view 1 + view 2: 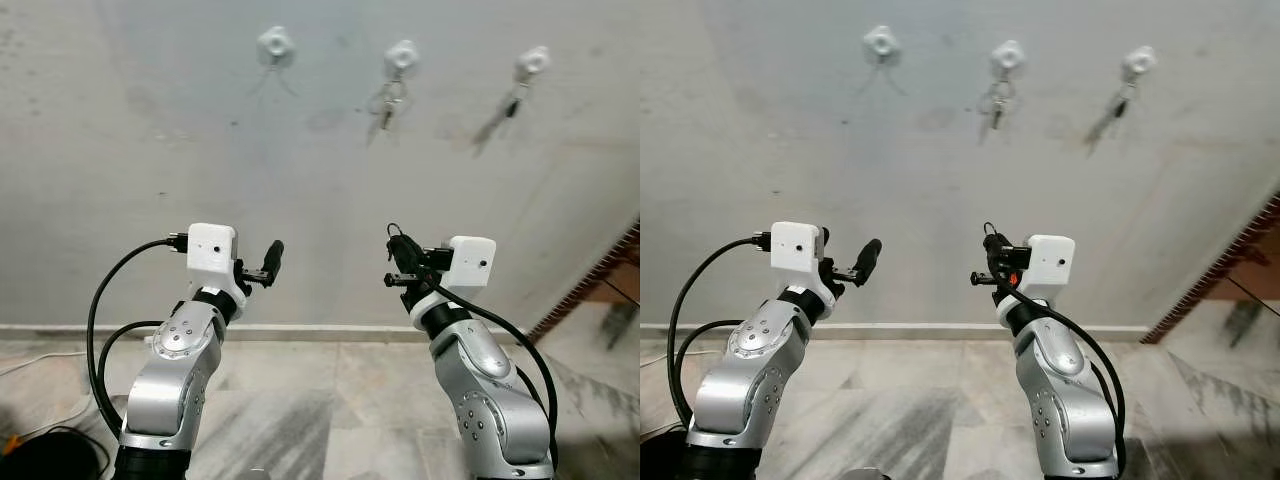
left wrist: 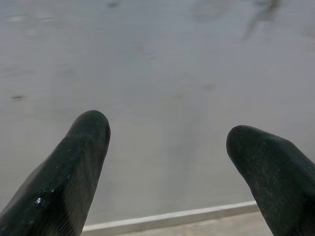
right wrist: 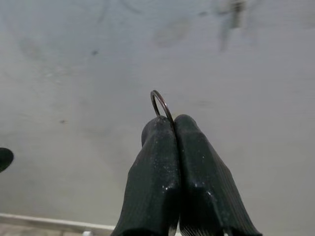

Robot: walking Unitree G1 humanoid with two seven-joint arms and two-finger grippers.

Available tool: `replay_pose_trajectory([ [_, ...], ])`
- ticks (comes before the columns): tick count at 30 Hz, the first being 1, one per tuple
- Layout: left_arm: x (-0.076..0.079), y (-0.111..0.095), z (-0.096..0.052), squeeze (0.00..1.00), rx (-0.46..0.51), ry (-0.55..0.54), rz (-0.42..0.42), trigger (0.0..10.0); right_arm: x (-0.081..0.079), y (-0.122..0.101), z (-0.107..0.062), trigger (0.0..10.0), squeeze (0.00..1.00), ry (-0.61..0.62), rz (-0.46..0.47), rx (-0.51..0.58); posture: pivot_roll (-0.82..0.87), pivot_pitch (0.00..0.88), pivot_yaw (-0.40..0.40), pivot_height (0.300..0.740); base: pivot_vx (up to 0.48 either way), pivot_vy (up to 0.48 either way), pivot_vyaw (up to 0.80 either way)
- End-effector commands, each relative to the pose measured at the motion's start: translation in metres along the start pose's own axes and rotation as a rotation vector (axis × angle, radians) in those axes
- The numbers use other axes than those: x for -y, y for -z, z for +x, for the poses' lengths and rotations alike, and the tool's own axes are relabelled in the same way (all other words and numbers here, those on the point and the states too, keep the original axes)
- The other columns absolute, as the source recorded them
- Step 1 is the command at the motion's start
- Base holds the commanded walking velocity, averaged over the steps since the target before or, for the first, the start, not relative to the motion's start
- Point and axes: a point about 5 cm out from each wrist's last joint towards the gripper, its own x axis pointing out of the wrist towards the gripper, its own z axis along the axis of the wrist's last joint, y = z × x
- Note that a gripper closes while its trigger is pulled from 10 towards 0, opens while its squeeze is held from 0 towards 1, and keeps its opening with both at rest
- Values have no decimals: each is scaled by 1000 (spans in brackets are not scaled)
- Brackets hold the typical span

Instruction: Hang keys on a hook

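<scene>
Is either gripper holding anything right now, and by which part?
The right gripper is shut on a key ring, pinching its lower arc; the upper loop sticks out above the fingertips. The left gripper is open, holding nothing.

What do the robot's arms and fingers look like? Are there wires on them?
Both arms are shiny silver metal with rounded joints and small screws. Each wrist carries a white boxy camera block. The left gripper and right gripper each have two long black fingers with rounded, ridged tips. Yes, thick black cables loop out from each wrist.
</scene>
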Motion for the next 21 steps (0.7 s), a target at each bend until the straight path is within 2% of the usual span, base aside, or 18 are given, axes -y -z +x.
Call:
replay_pose_trajectory([
  [1,3,-1,2,0,0,8,8,10000,3,-2,0,10000,0,14,-12,8,184,0,-59,740,0,480,0],
  [4,3,-1,2,0,0,9,9,10000,3,-3,0,10000,0,15,-13,10,183,0,-58,740,0,480,0],
  [14,7,-7,6,0,32,47,19,10000,6,-6,1,10000,0,33,-17,33,183,0,-58,740,0,0,0],
  [21,8,-11,11,0,47,56,26,10000,15,-23,3,10000,0,104,-42,134,179,0,-50,740,0,0,0],
])
